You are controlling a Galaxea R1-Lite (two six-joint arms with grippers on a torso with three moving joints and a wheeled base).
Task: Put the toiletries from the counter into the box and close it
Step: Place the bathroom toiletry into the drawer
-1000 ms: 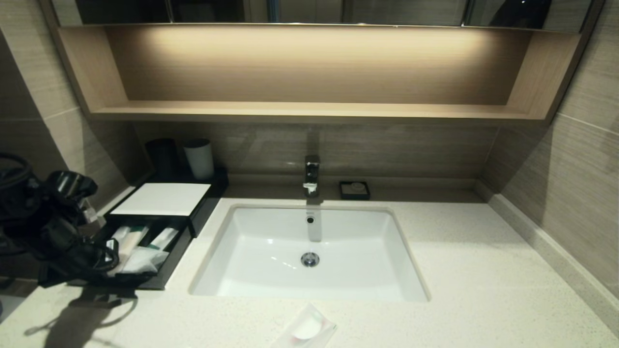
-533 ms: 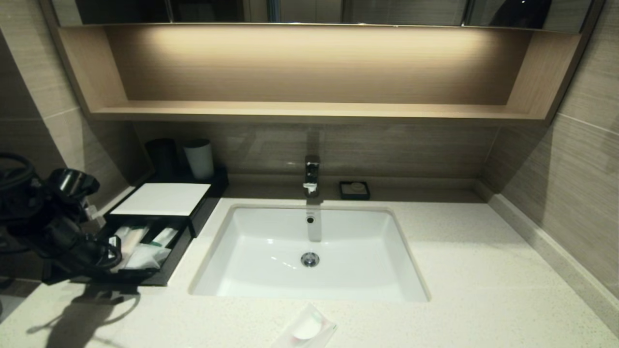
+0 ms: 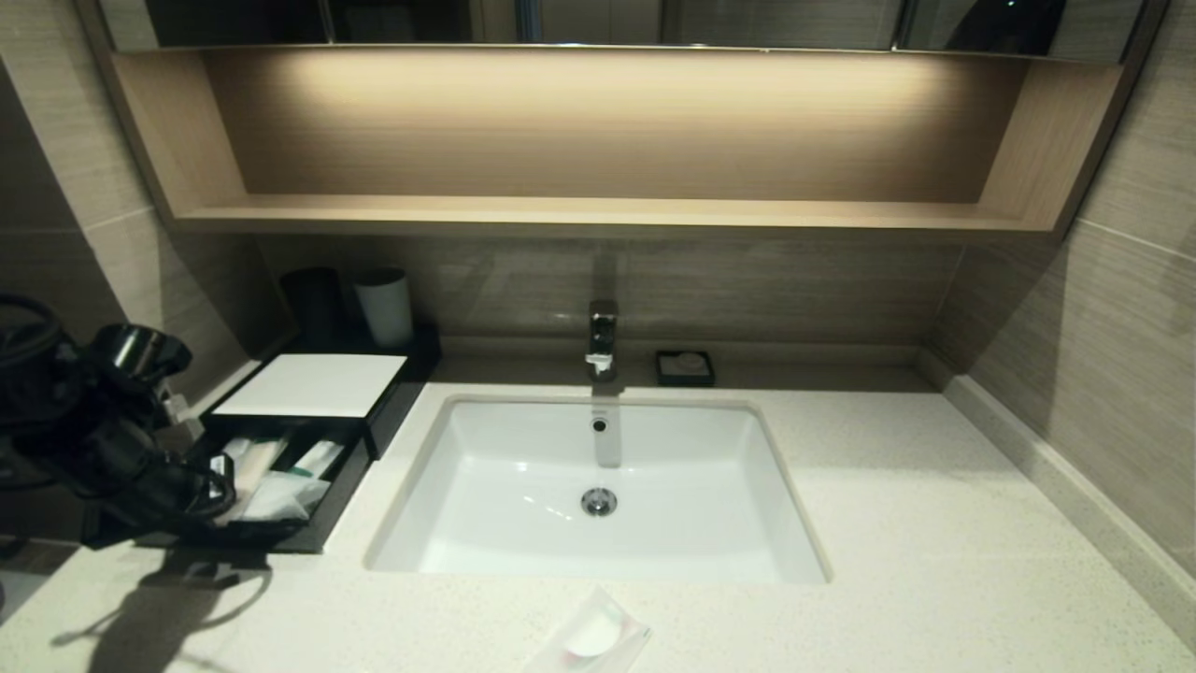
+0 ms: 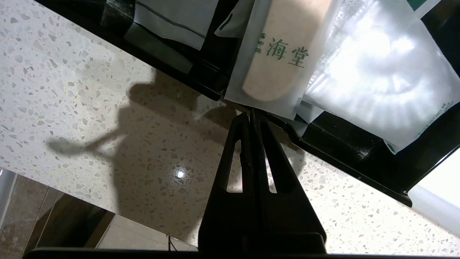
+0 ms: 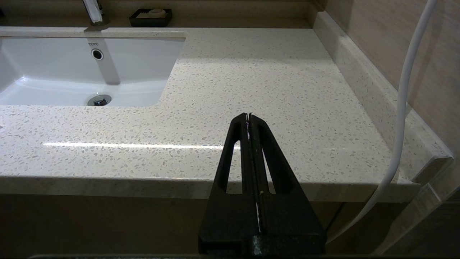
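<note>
The black box (image 3: 313, 384) with its flat white top stands at the counter's (image 3: 897, 523) left. Its drawer tray (image 4: 359, 158) is pulled out toward me and holds a whitish packet with green print (image 4: 276, 61) and a crinkled clear packet (image 4: 377, 72). My left gripper (image 4: 251, 116) is shut, holding nothing, its tips against the tray's front rim. The left arm (image 3: 112, 439) reaches in from the left. A small square sachet with a white disc (image 3: 590, 636) lies on the counter in front of the sink. My right gripper (image 5: 248, 116) is shut and empty before the counter's front edge.
The white sink basin (image 3: 598, 486) with its faucet (image 3: 603, 336) fills the middle. A small black dish (image 3: 685, 367) sits behind it. A black cup (image 3: 313, 299) and a white cup (image 3: 385, 307) stand behind the box. A white cable (image 5: 406, 90) hangs at the right wall.
The left gripper moved forward a little and the drawer tray slid slightly into the box; over the last half second almost nothing moves.
</note>
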